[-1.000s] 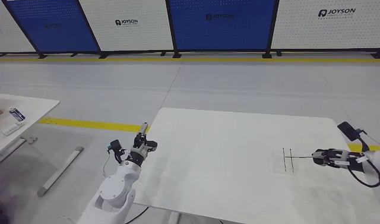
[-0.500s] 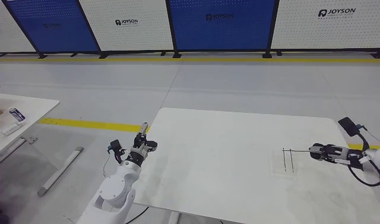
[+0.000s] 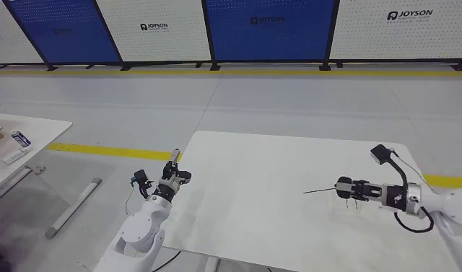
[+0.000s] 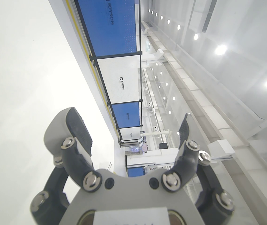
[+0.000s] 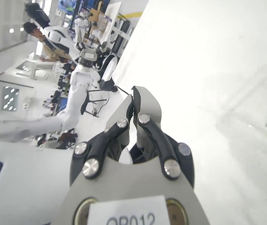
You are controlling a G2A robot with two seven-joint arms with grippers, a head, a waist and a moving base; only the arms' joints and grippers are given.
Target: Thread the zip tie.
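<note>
So the right gripper (image 5: 132,103) is clamped shut on the zip tie (image 5: 122,90). In the right wrist view its two flat grey metal fingers are pressed together, and the thin black strap pokes out past the tips. From the top view that gripper (image 3: 338,189) sits over the right part of the white table (image 3: 253,200), which is a smooth matte slab with rounded corners. The zip tie (image 3: 319,191) sticks out of it like a straight dark needle, pointing toward the middle of the table and roughly level. I can't tell if it touches the surface. Two thin dark strips (image 3: 349,203) peek out right under the gripper.

The left gripper (image 4: 131,127) is wide open with nothing in it. It's got black ribbed rubber pads (image 4: 80,128) on grey fingers, black linkages and shiny round screws. In the top view it (image 3: 173,161) is at the table's left edge, fingers pointing away from the robot.
</note>
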